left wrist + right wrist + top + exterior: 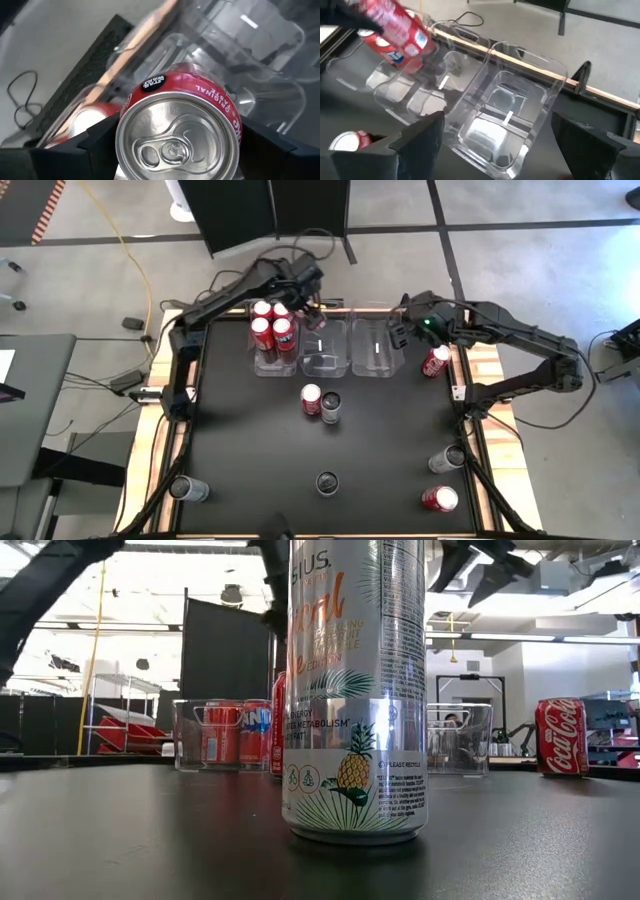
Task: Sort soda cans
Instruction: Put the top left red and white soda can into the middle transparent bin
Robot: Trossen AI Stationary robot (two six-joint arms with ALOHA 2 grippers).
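Three clear bins (325,350) in a row at desk's (250,460) far edge. Left bin holds four red cans (271,326) upright; middle and right bins hold no cans. Left gripper (314,312) hangs over the gap between left and middle bins, clamped on a red can (180,135), top facing its wrist camera. Right gripper (495,145) above right bin (505,115), fingers wide apart, nothing between them. One red can (435,361) stands upright just right of the right bin. Mid-desk: red can (311,399) touching a silver can (330,407). Near centre: silver can (327,482), upright, fills the low view. Near left corner: silver can (188,489). Near right: silver can (447,459) and red can (439,499), both upright.
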